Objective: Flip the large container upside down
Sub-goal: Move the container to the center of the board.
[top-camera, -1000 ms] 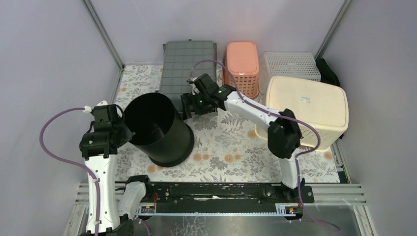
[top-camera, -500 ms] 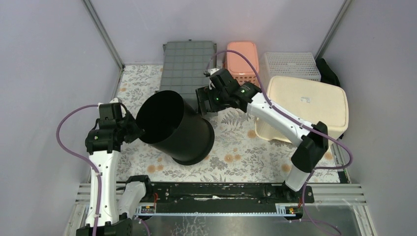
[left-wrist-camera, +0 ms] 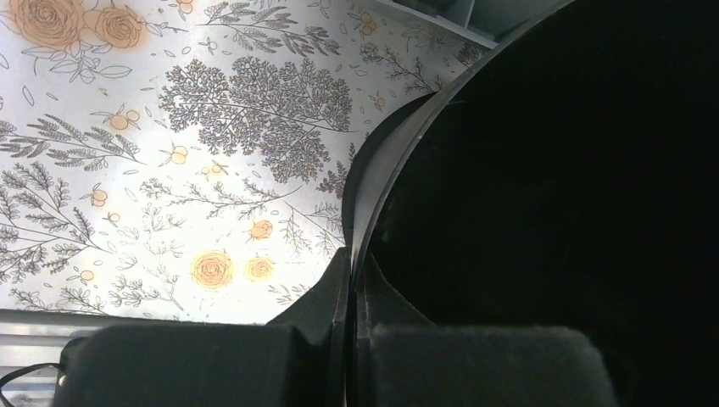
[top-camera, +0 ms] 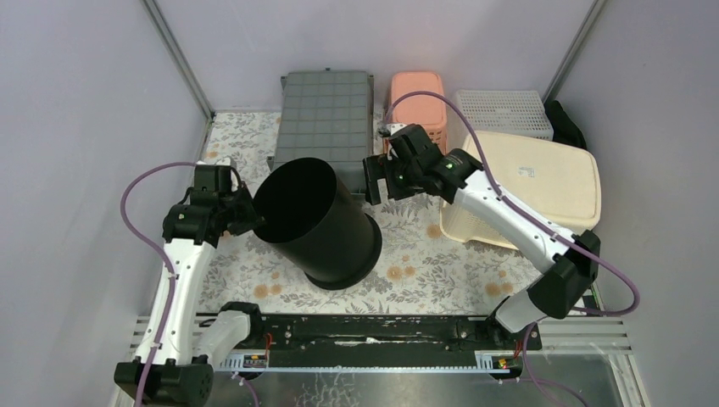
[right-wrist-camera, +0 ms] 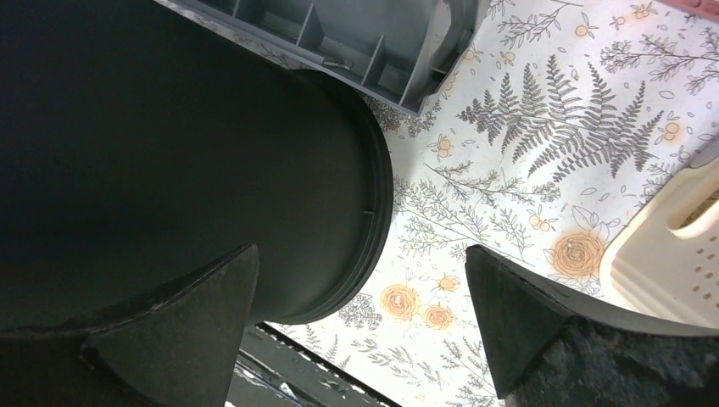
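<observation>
Top external view: large black container (top-camera: pixel 320 222) sits tilted mid-bench (top-camera: pixel 407 263) on the floral cover. Its mouth faces up and to the left, its base toward the near edge. Left gripper (top-camera: pixel 248 219) is clamped tight on the left rim, one finger inside and one outside. Right gripper (top-camera: pixel 374 180) is spread wide and holds nothing, just beside the upper right wall. Grey crate (top-camera: pixel 326 106) stands behind.

Step, as judged: mid-tip, not yet inverted. The next move likely calls for the right gripper to brace the wall while the left rolls the rim over and down.

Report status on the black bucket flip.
Left gripper shut on black bucket rim. Right gripper open beside the bucket wall, not gripping. Bucket tilted, mouth up, not inverted. Gray crate close behind it.
</observation>
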Controlling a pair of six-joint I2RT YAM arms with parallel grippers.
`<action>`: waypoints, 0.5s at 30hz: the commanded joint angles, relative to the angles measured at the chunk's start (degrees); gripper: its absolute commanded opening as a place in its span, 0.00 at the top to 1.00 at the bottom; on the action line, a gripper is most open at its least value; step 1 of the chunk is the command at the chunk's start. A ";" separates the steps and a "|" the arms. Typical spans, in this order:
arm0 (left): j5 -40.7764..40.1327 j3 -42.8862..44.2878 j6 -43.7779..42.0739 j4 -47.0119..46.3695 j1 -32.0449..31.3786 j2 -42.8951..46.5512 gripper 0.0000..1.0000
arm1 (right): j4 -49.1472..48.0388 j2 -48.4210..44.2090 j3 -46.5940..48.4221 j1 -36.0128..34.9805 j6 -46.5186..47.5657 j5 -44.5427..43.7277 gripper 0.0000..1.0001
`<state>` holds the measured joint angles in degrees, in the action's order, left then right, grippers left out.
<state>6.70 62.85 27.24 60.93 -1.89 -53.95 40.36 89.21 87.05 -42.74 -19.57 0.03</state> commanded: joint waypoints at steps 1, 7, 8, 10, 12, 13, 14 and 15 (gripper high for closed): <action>-2.18 1.49 -1.22 -1.59 -3.06 -0.88 1.00 | 1.82 -4.20 2.82 0.70 -0.22 -1.00 0.00; -7.07 1.72 2.25 -1.02 -12.15 -2.45 1.00 | 3.65 -5.80 4.80 0.82 -0.16 -1.09 0.00; -7.93 1.67 3.35 -1.37 -14.51 -2.99 1.00 | 3.96 -6.00 5.20 0.83 -0.32 -1.04 0.00; -9.09 1.66 5.31 -2.03 -18.79 -4.30 1.00 | 4.88 -6.31 6.34 0.87 -0.50 -0.83 0.01; -10.11 1.90 7.18 -2.77 -22.61 -5.21 1.00 | 6.04 -6.64 7.22 0.87 -0.68 -0.27 0.03; -10.74 1.99 8.19 -3.20 -24.64 -5.51 1.00 | 6.44 -6.93 7.28 0.82 -0.75 -0.08 0.03; -11.40 2.13 9.09 -3.59 -26.44 -5.93 1.00 | 6.79 -7.28 8.60 0.88 -0.93 0.09 0.05; -11.80 2.36 10.19 -3.88 -28.64 -6.41 0.99 | 7.22 -7.70 9.06 0.87 -1.10 0.30 0.07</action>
<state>-5.04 65.17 30.55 57.93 -24.14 -57.89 45.25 84.75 91.59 -42.30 -19.81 -0.38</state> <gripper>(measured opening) 0.025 0.962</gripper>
